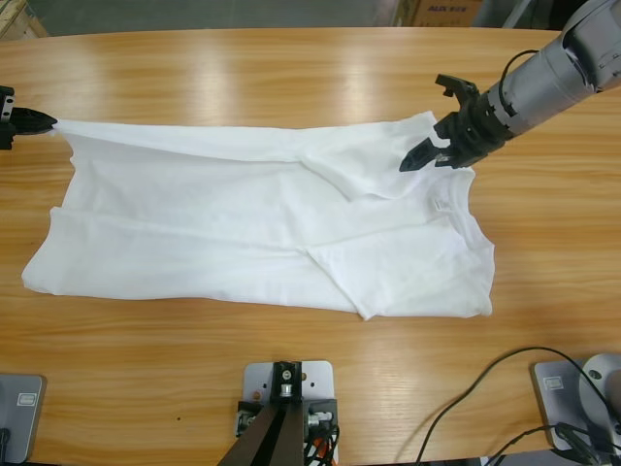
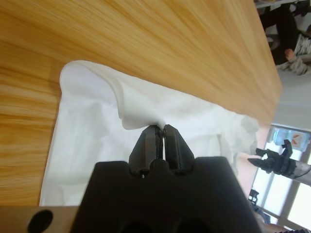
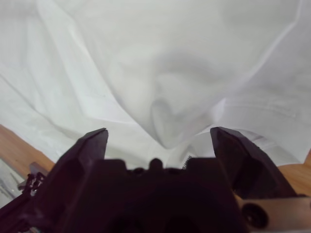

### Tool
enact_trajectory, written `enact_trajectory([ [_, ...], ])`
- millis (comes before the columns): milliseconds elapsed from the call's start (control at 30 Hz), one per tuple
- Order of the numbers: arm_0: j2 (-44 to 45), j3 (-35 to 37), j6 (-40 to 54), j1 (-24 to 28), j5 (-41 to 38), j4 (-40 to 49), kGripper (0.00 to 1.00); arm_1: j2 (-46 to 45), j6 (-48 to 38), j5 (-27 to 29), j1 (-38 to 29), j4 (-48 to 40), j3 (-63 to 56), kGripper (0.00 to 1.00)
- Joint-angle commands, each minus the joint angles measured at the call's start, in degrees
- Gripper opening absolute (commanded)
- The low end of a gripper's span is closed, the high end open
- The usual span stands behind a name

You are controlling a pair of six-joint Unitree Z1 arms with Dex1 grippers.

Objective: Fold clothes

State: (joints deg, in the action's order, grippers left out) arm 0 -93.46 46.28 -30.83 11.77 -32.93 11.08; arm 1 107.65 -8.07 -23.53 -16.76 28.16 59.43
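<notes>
The thin white short-sleeved T-shirt (image 1: 262, 233) lies spread across the long wooden bench (image 1: 291, 78). At nine o'clock the left gripper (image 2: 160, 130) is clamped on its corner; at two o'clock the right gripper (image 1: 441, 146) hovers over the collar, jaws spread wide. Pulling now, I'd guess, could drag the whole shirt askew.

Left arm (image 1: 8, 118) largely off-frame, apparently
</notes>
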Motion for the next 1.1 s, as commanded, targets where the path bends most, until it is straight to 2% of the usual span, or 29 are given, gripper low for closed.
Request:
enact_trajectory([
  [33,-2.8,-0.2,0.6,0.5,-0.9,0.9,0.0,2.9,1.1,1.9,-1.1,-1.4,0.9,0.862],
  [467,-3.1,-0.4,0.9,0.6,-0.8,1.0,0.0,4.5,1.7,2.4,-2.3,-1.4,2.6,0.849],
  [633,-3.2,-0.7,0.9,0.6,-0.8,1.0,0.0,4.0,1.7,2.9,-2.3,-1.3,2.4,0.387],
  [667,-3.2,-0.7,0.9,0.6,-0.8,1.0,0.0,3.8,1.7,3.1,-2.3,-1.3,2.4,0.318],
  [700,-3.2,-0.7,0.9,0.6,-0.8,1.0,0.0,3.6,1.7,3.2,-2.3,-1.3,2.4,0.309],
  [733,-3.2,-0.7,0.9,0.6,-0.8,1.0,0.0,3.4,1.7,3.5,-2.3,-1.2,2.4,0.249],
  [767,-3.2,-0.7,0.9,0.6,-0.8,1.0,0.0,3.2,1.7,3.8,-2.3,-1.1,2.3,0.087],
  [800,-3.2,-0.7,0.9,0.6,-0.8,1.0,0.0,2.8,1.7,4.6,-2.3,-0.9,2.2,0.006],
  [1100,-2.7,-0.7,0.9,0.6,-0.8,1.0,0.0,1.8,1.5,5.9,-2.3,-0.3,0.4,0.0],
])
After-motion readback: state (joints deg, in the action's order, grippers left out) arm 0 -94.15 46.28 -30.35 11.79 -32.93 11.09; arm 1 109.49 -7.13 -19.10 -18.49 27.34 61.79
